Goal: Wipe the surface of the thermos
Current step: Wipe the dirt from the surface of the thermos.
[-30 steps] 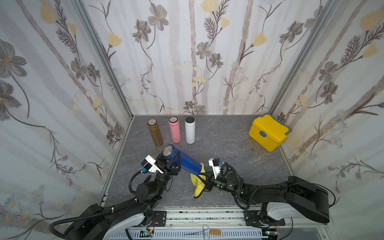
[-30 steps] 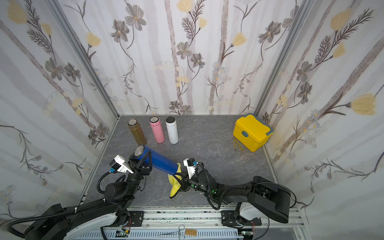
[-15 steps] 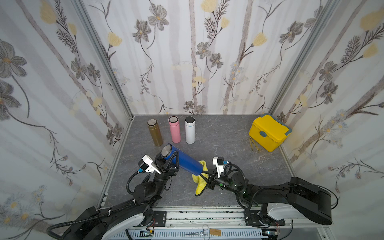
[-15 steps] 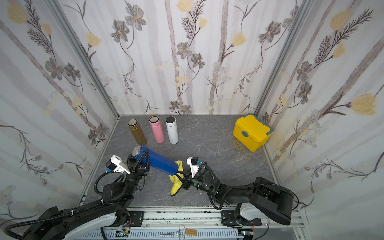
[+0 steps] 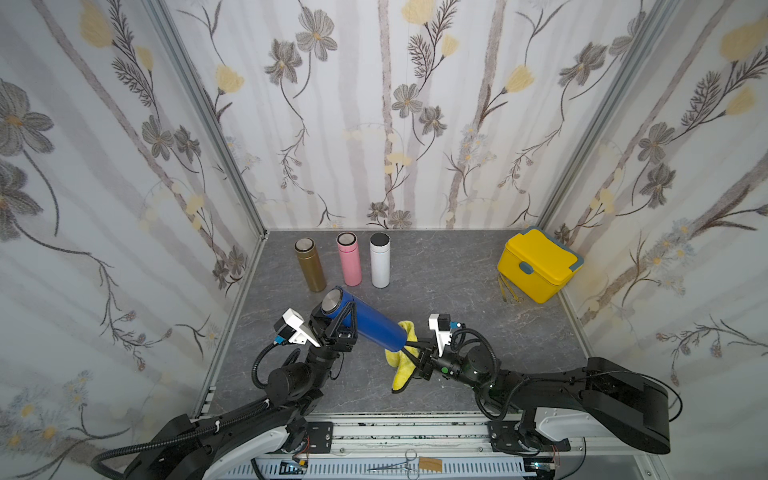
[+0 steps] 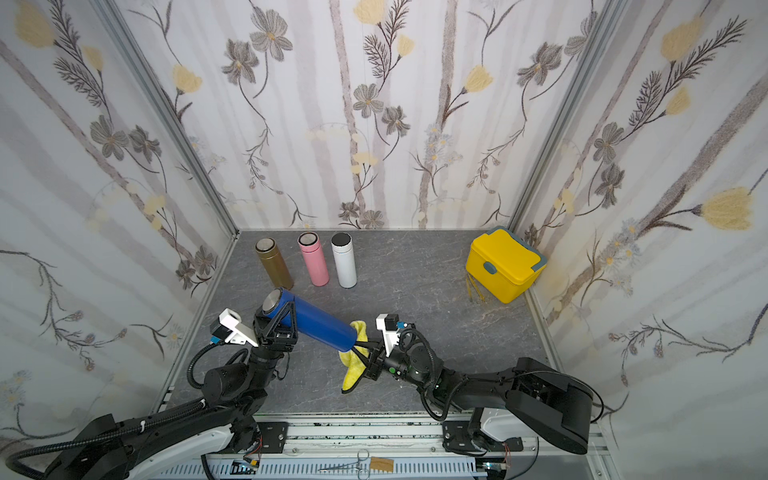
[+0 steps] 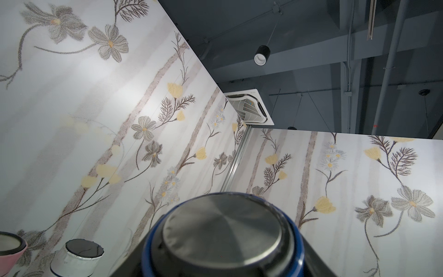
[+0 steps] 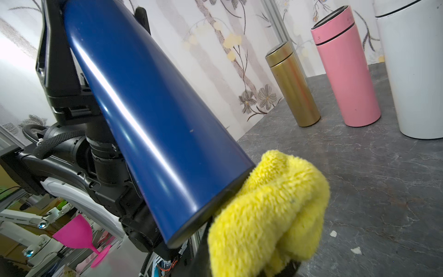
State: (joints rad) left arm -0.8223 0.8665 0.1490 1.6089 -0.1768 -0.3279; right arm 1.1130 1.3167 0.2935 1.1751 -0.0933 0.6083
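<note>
A blue thermos (image 5: 370, 322) (image 6: 320, 324) with a steel cap (image 7: 223, 227) hangs tilted above the table, cap end up and toward the left wall. My left gripper (image 5: 338, 312) (image 6: 280, 318) is shut on it just below the cap. A fluffy yellow cloth (image 5: 401, 365) (image 6: 351, 370) (image 8: 268, 203) is bunched against the thermos's lower end (image 8: 211, 199) and hangs down. My right gripper (image 5: 409, 347) (image 6: 359, 347) is shut on the cloth; the cloth hides its fingertips in the right wrist view.
Three other thermoses stand upright in a row at the back left: gold (image 5: 311, 266), pink (image 5: 349, 259), white (image 5: 380, 262). A yellow lidded box (image 5: 538, 264) sits in the back right corner, with a thin yellow tool (image 5: 509, 289) beside it. Patterned walls enclose three sides.
The right gripper has carried the cloth a little up, along the thermos's lower end. The left gripper and the thermos have barely moved.
</note>
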